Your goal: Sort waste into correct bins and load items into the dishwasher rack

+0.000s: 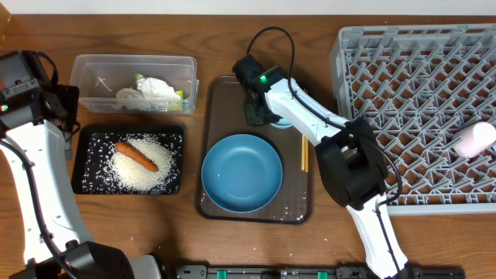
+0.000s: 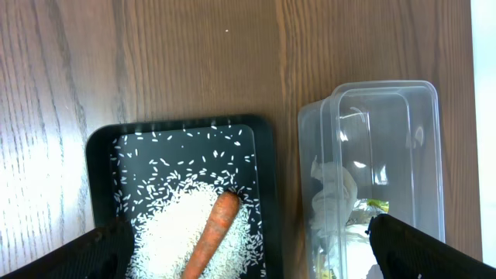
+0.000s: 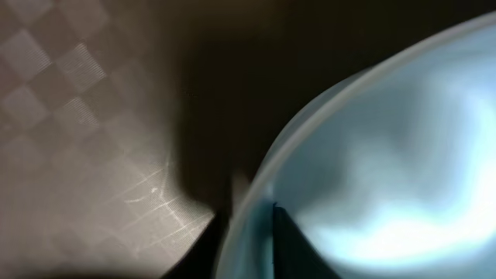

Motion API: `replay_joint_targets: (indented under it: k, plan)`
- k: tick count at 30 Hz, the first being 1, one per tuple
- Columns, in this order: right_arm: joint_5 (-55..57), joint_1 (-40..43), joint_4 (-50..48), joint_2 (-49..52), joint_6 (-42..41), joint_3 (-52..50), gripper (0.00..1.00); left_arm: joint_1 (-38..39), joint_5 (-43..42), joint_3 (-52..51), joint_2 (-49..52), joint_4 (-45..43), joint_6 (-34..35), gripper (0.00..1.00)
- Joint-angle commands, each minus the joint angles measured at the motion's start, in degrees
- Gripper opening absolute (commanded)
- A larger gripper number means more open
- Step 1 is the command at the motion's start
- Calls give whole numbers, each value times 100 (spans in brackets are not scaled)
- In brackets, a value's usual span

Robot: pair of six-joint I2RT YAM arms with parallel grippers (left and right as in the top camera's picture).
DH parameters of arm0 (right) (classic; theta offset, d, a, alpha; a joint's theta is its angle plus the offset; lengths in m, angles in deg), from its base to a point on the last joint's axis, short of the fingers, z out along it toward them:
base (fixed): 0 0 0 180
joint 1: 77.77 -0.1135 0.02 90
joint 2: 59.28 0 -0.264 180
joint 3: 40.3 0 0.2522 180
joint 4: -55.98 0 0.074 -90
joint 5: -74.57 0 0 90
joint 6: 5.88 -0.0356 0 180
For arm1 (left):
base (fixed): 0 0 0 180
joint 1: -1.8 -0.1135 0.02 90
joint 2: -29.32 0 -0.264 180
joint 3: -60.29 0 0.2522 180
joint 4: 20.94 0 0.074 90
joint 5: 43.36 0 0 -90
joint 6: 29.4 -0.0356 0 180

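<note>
Right wrist view puts us at the grip itself: the right gripper [image 3: 249, 246] has its two dark fingers [image 3: 298, 248] pinched on either side of the rim of the small light-blue bowl [image 3: 387, 155]. One finger is inside the wall and one outside, with hardly any gap left, which we judge is the way to lift a thin-walled bowl too wide to span. The bowl sits at the far end of the brown serving tray [image 1: 221, 101], behind the large dark-blue bowl [image 1: 242, 172], with the chopsticks [image 1: 304, 151] along the tray's right edge. All three are not yet in the dishwasher rack [image 1: 403, 93] beside the tray, where the small pale pink cup [image 1: 474, 139] lies near the right edge. The waste looks sorted: carrot [image 2: 215, 232] and rice [image 2: 174, 232] in the black tray [image 2: 101, 155], wrapper [image 2: 333, 194] and packet [image 1: 180, 95] in the clear tub [image 2: 387, 116]. The left gripper [image 2: 256, 260] hangs over those bins, spread wide and holding nothing, parked out of the way, we think.
</note>
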Motion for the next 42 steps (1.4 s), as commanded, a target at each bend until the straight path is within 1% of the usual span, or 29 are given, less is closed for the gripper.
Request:
replay_joint_targets:
  k: [1,2,7,12,15,18,19,26,31,34,36,42]
  plan:
    - [11,-17,50,-212,-68,68,6,-24,28,0,33,17,-31,99]
    - [11,0,61,-289,-66,74,1,-24,28,0,33,17,-31,99]
    - [-55,225,103,-990,-61,96,1,-24,28,0,33,17,-31,99]
    - [-662,728,98,-1790,400,96,1,-24,28,0,33,17,-31,99]
    - [-1349,1263,81,-2157,723,96,1,-24,28,0,33,17,-31,99]
    - [-2553,2035,52,-2339,1145,96,1,-24,28,0,33,17,-31,99]
    - [-3171,2428,35,-2343,1314,96,1,-24,28,0,33,17,-31,99]
    - [-5694,4500,-33,-2055,1864,87,1,-24,28,0,33,17,-28,99]
    - [-7517,5619,-463,-1672,2059,83,1,-24,28,0,33,17,-31,99]
    - [-8500,6013,-852,-1346,2041,83,1,-24,28,0,33,17,-31,99]
    - [-8828,6155,-1012,-1121,1954,83,1,-24,28,0,33,17,-31,99]
    - [-9025,6290,-1075,-546,1926,83,1,-24,28,0,33,17,-31,99]
